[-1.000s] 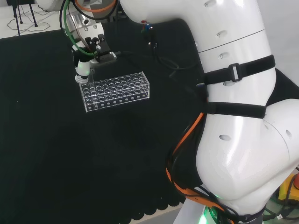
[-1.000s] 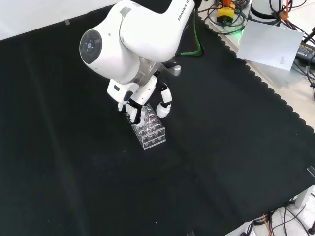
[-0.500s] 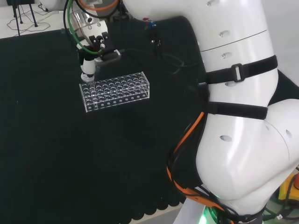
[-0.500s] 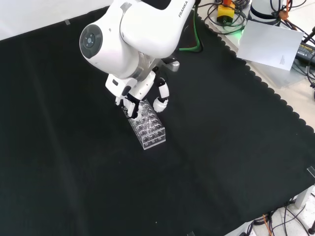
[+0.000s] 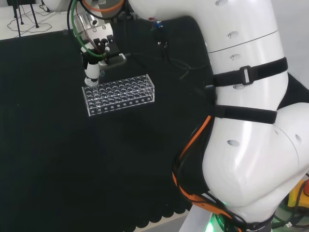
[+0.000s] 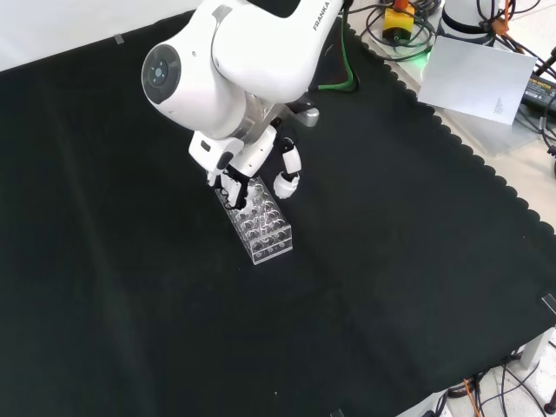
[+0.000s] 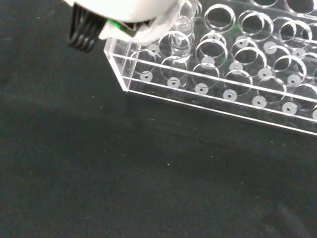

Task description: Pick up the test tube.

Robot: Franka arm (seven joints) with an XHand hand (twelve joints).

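A clear plastic test tube rack (image 5: 123, 94) with several rows of holes lies on the black cloth. In the head view my hand (image 5: 91, 72) hangs over the rack's left end, its fingers curled downward. The front view shows the hand (image 6: 250, 161) at the far end of the rack (image 6: 265, 230), thumb spread to the right. In the wrist view a clear test tube (image 7: 181, 32) stands upright in a hole near the corner of the rack (image 7: 237, 74). Its top is hidden under the blurred white part of the hand (image 7: 133, 15), which is not closed on it.
The arm's white links (image 5: 241, 121) take up the head view's right side, and one big link (image 6: 234, 61) stands above the hand in the front view. A white sheet (image 6: 473, 78) and cables lie beyond the cloth's scalloped edge at the far right.
The hand has moved a little over the rack's end and shifted slightly right in the head view. The rack has stayed in place.
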